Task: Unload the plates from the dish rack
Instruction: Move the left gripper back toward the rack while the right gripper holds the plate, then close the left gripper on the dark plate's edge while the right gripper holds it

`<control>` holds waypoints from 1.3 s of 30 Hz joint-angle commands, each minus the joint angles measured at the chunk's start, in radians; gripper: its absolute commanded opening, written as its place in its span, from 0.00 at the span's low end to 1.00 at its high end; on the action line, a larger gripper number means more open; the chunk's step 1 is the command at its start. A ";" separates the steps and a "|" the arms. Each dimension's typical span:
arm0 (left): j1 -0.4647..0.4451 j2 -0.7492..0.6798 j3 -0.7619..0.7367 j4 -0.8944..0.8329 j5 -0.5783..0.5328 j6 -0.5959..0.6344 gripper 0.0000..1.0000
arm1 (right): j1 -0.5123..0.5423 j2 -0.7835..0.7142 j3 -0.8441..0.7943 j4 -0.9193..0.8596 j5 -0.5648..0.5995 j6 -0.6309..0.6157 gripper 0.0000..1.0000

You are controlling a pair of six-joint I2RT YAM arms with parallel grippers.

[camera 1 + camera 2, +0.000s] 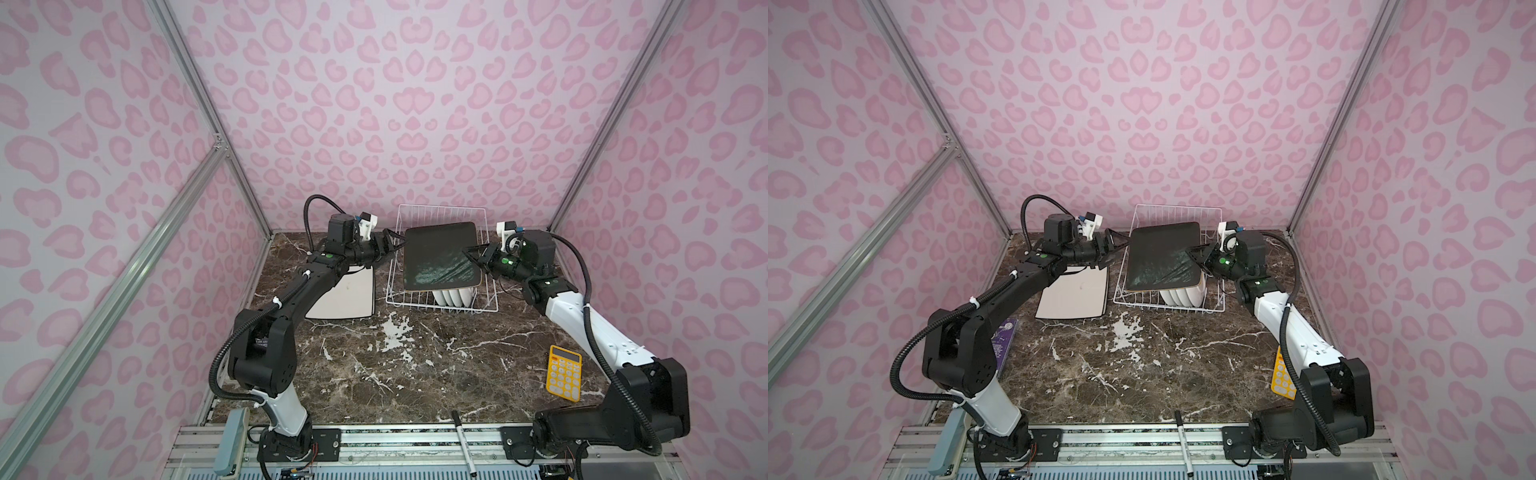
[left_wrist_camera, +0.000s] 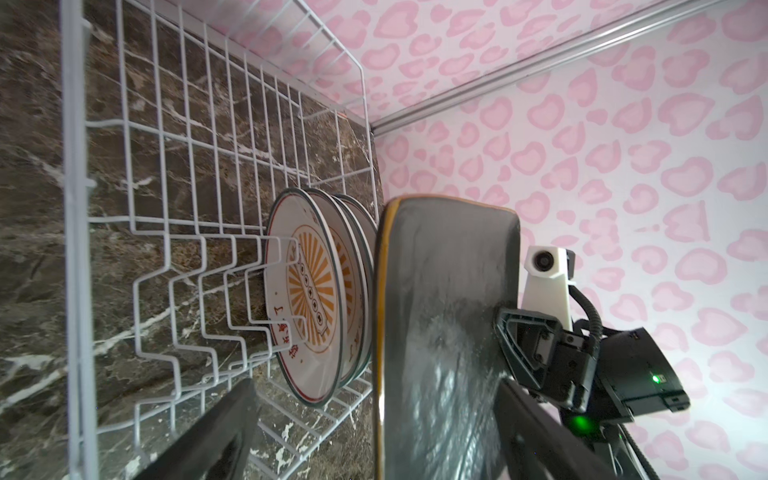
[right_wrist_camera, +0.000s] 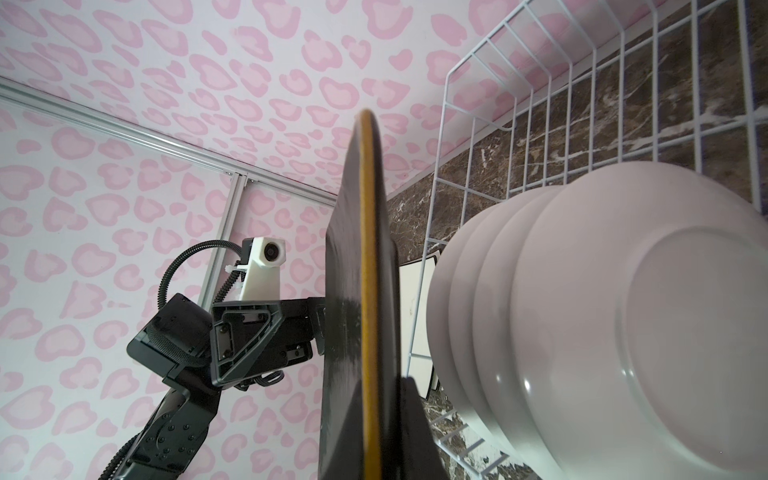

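Note:
The dark square plate (image 1: 440,257) (image 1: 1163,257) hangs tilted above the white wire dish rack (image 1: 440,206) (image 1: 1177,206). My right gripper (image 1: 471,255) (image 3: 374,415) is shut on its right edge, a finger on each face. My left gripper (image 1: 398,245) (image 2: 374,415) stands open astride the plate's left edge (image 2: 384,311), fingers wide of both faces. Several round plates (image 1: 451,296) (image 2: 307,291) (image 3: 623,332) stand on edge in the rack's near end, under the dark plate. A white square plate (image 1: 349,299) (image 1: 1073,293) lies flat on the table left of the rack.
A yellow calculator (image 1: 564,372) lies on the marble table at the right, near the right arm. A white marker with a black cap (image 1: 464,442) rests on the front rail. A purple book (image 1: 1005,345) shows behind the left arm. The rack stands against the back wall.

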 commanded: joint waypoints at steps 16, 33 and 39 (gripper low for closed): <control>-0.065 0.075 0.032 0.068 0.203 0.001 0.59 | 0.019 0.013 -0.001 0.163 -0.035 0.027 0.00; -0.071 0.082 0.036 0.152 0.263 -0.044 0.14 | 0.019 0.024 -0.024 0.163 -0.038 0.026 0.00; -0.073 0.089 0.035 0.204 0.281 -0.079 0.10 | 0.019 0.026 -0.026 0.163 -0.047 0.023 0.00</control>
